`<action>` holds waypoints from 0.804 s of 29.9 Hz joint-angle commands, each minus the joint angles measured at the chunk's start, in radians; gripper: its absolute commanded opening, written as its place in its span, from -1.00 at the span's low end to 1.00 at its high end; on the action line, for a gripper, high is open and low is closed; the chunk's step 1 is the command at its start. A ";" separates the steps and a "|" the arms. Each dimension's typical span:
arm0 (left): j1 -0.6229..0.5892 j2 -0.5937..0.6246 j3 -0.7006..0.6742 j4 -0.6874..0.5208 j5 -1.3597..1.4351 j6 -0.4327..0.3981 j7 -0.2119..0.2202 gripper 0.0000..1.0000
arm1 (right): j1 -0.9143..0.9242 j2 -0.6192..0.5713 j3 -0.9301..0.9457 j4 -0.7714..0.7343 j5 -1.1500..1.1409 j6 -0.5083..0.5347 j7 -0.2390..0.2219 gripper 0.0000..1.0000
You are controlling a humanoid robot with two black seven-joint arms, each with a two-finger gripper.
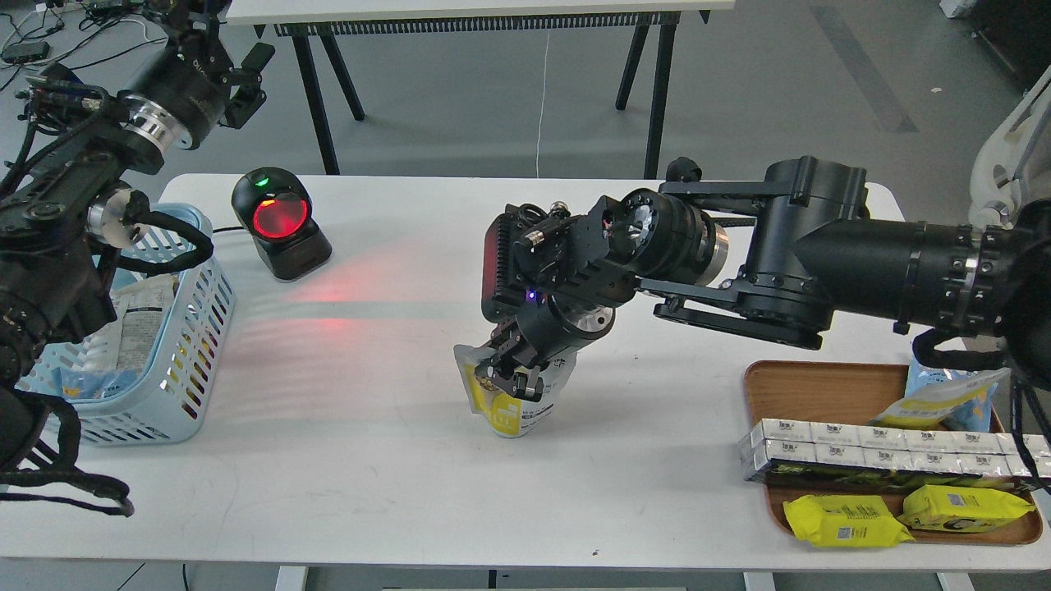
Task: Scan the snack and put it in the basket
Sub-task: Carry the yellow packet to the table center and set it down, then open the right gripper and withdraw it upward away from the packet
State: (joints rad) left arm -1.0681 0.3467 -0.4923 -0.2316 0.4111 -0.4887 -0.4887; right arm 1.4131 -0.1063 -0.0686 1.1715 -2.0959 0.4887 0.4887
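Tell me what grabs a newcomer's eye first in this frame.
Probably the scanner, glowing red at the table's back left and casting a pink sheen across the white top. Next, the right pincer mid-table, clamped on the snack, which stands on the table. The basket sits at the left edge, already holding packets.

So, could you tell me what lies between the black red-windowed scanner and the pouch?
Only bare white table, washed by the scanner's red glow, reaches the pouch, per the head view.
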 commanded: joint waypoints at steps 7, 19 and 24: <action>-0.024 -0.006 -0.012 0.000 -0.014 0.000 0.000 1.00 | 0.017 0.002 0.096 -0.108 0.150 0.000 0.000 0.99; -0.067 0.000 -0.015 -0.002 -0.015 0.000 0.000 1.00 | 0.001 -0.147 0.292 -0.418 0.914 0.000 0.000 0.99; -0.055 -0.006 -0.026 -0.002 -0.021 0.000 0.000 1.00 | -0.052 -0.279 0.293 -0.418 1.287 0.000 0.000 0.99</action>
State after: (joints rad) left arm -1.1335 0.3431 -0.5097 -0.2334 0.3945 -0.4887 -0.4887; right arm 1.3905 -0.3143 0.2227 0.7551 -1.0153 0.4887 0.4886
